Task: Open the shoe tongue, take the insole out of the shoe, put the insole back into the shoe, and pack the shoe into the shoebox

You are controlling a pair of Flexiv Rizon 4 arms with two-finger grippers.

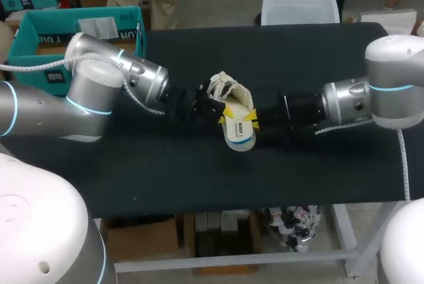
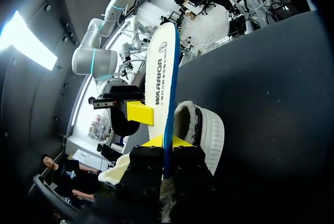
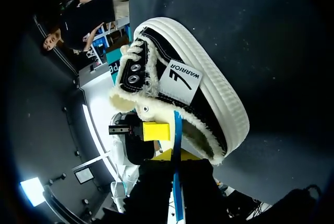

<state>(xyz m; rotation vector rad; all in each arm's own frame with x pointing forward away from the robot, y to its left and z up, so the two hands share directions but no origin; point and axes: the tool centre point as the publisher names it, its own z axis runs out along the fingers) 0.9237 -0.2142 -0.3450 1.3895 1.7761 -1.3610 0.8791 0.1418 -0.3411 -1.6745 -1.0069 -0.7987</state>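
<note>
A black shoe with a white sole and fleecy lining hangs in the air above the table's middle. A white insole with a blue edge sticks out of its opening toward the front. My left gripper is shut on the insole from the left, and my right gripper is shut on it from the right. In the left wrist view the insole runs edge-on between that gripper's tips, the shoe beside it. In the right wrist view the blue edge passes between the tips, under the shoe.
A teal shoebox stands open at the table's back left corner, behind my left arm. A white plastic bin sits at the far edge. The black tabletop lies bare in front of the shoe.
</note>
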